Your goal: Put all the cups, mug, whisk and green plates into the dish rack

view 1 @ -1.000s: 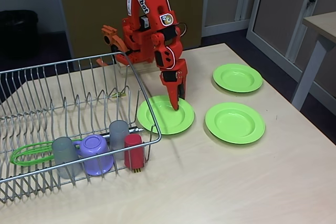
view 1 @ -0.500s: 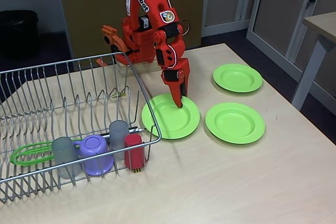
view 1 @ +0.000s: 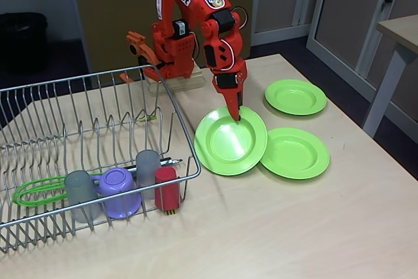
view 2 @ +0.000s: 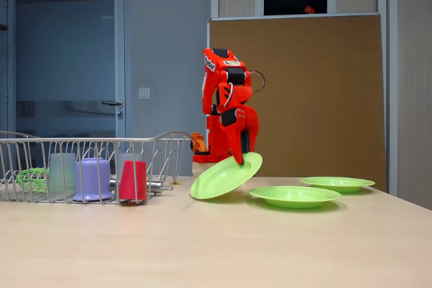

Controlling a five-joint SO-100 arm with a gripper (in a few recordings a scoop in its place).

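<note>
My orange gripper (view 1: 236, 114) (view 2: 241, 160) is shut on the far rim of a green plate (view 1: 230, 142) (view 2: 224, 176), lifting that side so the plate hangs tilted with its low edge near the table. Two more green plates lie flat to the right: a near one (view 1: 297, 153) (view 2: 294, 195) and a far one (view 1: 295, 96) (view 2: 337, 183). The wire dish rack (view 1: 39, 106) (view 2: 172, 137) on the left holds two grey cups (view 1: 81, 193) (view 1: 147, 167), a red cup (view 1: 166, 188) (view 2: 132, 179), the purple mug (view 1: 119, 191) (view 2: 92, 179) and the green whisk (view 1: 36, 191) (view 2: 30, 179).
The arm's base (view 1: 171, 63) stands at the table's back edge behind the rack. A grey table leg (view 1: 386, 89) stands off to the right. Bare tabletop (view 1: 274, 227) stretches along the front.
The gripper has risen and moved right with the plate's rim in it. The plate has gone from lying flat beside the rack to tilted, and now overlaps the near right plate's edge.
</note>
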